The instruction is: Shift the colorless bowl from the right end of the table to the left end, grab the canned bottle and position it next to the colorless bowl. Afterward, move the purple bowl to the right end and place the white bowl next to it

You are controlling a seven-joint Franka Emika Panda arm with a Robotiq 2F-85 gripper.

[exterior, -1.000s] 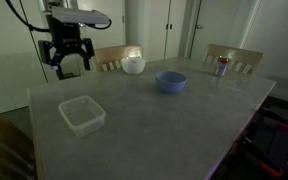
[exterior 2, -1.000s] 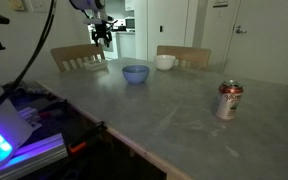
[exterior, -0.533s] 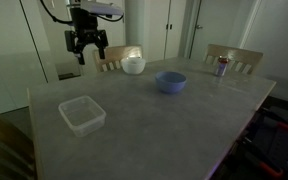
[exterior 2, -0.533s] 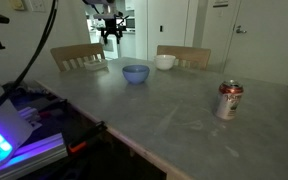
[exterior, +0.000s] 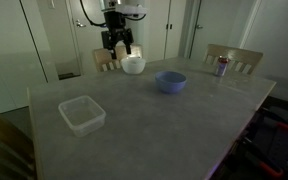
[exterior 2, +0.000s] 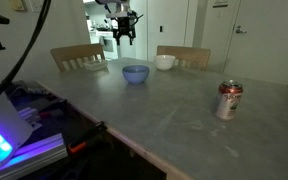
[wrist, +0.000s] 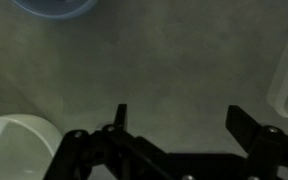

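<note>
Grey matte worktop (exterior: pixel 164 125): clear squarish plastic container (exterior: pixel 82 115) alone, silver-red can (exterior: pixel 222 66) far off, round purple bowl (exterior: pixel 170 82) and small white bowl (exterior: pixel 133 65) between. Black tool (exterior: pixel 117 42) hovers empty, jaws apart; nothing looks paired yet.

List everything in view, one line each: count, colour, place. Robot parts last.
colorless bowl: one, clear, near a table corner in an exterior view
white bowl: one, white, far edge by a chair
purple bowl: one, blue-purple, mid-table towards the far side
canned bottle: one, silver and red, upright near a table edge
table: one, grey
chairs: three, wooden, two on the far side and one at the left
gripper: one, black, in the air near the white bowl, fingers apart, empty
</note>
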